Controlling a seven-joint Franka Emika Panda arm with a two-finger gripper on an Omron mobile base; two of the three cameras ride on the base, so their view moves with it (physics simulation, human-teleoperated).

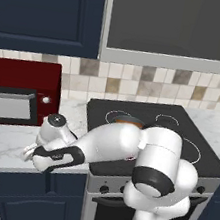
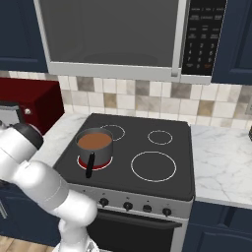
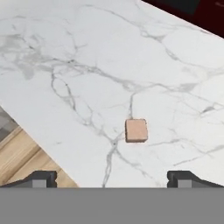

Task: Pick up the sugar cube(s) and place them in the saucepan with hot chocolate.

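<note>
From the left base view, the white arm bends low over the white marble counter (image 1: 5,140) left of the black stove (image 1: 180,129), in front of the dark red microwave (image 1: 18,91); its tool (image 1: 27,155) hangs just above the marble.

From the right base view, the small grey metal saucepan of reddish-brown hot chocolate (image 2: 94,145) sits on the stove's near left burner, black handle pointing toward me.

In the hand view, the tool's fingertips (image 3: 41,178) stand spread wide, empty, above one tiny tan sugar cube (image 3: 136,130) lying on the marble between them.
</note>
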